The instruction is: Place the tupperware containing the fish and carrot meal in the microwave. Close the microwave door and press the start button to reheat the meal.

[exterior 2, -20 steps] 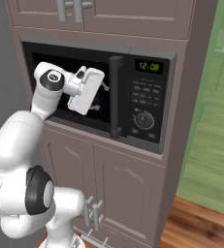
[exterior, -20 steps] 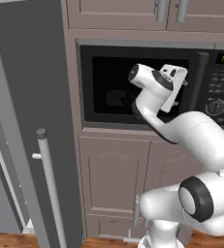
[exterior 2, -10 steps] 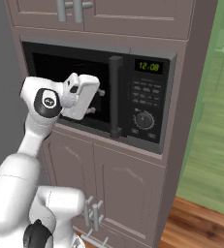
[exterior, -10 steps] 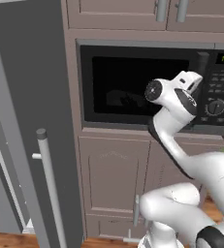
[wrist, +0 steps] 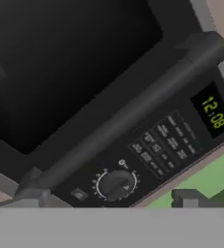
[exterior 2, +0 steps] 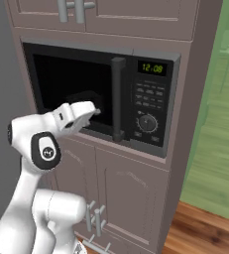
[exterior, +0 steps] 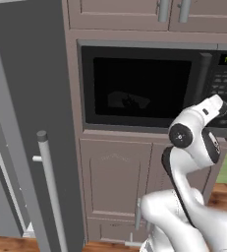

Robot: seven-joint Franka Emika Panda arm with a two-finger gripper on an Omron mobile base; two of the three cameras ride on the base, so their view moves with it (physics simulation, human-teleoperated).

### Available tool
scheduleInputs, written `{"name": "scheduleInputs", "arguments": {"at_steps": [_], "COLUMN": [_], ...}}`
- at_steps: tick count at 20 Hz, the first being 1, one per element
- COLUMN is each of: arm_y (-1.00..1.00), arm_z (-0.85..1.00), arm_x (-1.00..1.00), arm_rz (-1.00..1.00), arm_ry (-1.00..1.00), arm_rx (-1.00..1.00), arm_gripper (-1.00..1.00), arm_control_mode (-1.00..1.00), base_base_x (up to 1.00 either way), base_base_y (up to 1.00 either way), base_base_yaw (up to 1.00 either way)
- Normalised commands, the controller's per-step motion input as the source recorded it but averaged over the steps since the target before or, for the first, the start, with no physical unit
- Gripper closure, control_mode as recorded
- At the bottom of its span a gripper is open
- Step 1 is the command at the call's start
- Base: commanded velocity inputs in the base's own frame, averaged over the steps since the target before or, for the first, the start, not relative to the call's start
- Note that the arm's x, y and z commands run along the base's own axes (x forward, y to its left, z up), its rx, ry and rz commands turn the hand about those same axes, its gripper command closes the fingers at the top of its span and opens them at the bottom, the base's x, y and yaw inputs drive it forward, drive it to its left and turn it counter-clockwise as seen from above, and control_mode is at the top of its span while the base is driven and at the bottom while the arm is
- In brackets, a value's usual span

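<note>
The microwave (exterior: 149,83) is built into the cabinet, and the microwave door (exterior 2: 71,84) stands closed, its bar handle (exterior 2: 118,99) beside the black panel with green display (exterior 2: 152,68) and dial (exterior 2: 147,122). A faint boxy shape (exterior: 127,100) shows through the dark window; I cannot tell whether it is the tupperware, and the fish and carrot meal is hidden. My gripper (exterior: 218,106) hangs open and empty in front of the door's lower right, near the handle (wrist: 133,114). In the hand view the gripper (wrist: 108,197) faces the dial (wrist: 115,184) and keypad.
A tall grey fridge door (exterior: 31,123) with a long bar handle (exterior: 48,187) stands open at the left. Cabinet doors (exterior: 115,182) lie under the microwave, more cabinets (exterior 2: 101,17) above it. Wooden floor (exterior 2: 205,228) shows to the right.
The hand has swung right and down, from in front of the window to the handle and panel side. The arm's elbow has dropped lower. The gripper stayed open.
</note>
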Motion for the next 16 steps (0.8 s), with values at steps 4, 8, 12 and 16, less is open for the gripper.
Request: {"name": "scheduleInputs", "arguments": {"at_steps": [4, 8, 12, 16], "arm_y": [-0.17, -0.43, -0.75, -0.52], "arm_z": [0.00, 0.00, -0.11, -0.22], "arm_x": [-0.88, -0.82, -0.36, 0.00], "arm_rz": [0.10, 0.00, 0.07, 0.07], "arm_ry": [-0.19, -0.17, -0.04, 0.00], "arm_rx": [0.43, 0.54, 0.64, 0.71], "arm_gripper": [-1.00, -1.00, -1.00, -1.00], "arm_control_mode": [-1.00, -1.00, -1.00, -1.00], "base_base_x": [0.00, 0.00, 0.00, 0.00], "base_base_y": [0.00, 0.00, 0.00, 0.00], "base_base_yaw": [0.00, 0.00, 0.00, 0.00]}}
